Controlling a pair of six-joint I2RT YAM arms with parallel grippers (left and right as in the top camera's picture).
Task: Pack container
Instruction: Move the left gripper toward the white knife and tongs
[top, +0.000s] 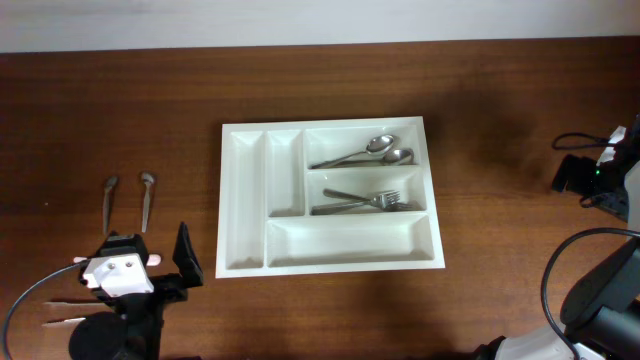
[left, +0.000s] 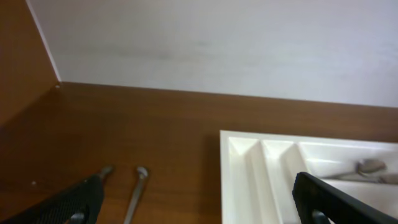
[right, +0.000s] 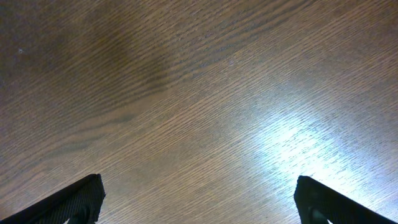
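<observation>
The container, a white five-compartment tray (top: 330, 127), lies at the table's middle. Two spoons (top: 365, 152) lie in its top crosswise compartment and forks (top: 365, 203) in the middle one. The bottom wide compartment and both narrow ones hold nothing. Two metal utensils (top: 147, 195) lie on the wood left of the tray. My left gripper (top: 150, 255) is open and empty just in front of them. In the left wrist view the gripper (left: 199, 214) frames the utensil handles (left: 138, 186) and the tray corner (left: 249, 168). My right gripper (right: 199, 202) is open over bare wood.
The right arm (top: 600, 178) sits at the far right edge with cables near it. Two pale thin pieces (top: 62, 322) lie at the front left by the left arm's base. A white wall (left: 217, 43) borders the table's far edge.
</observation>
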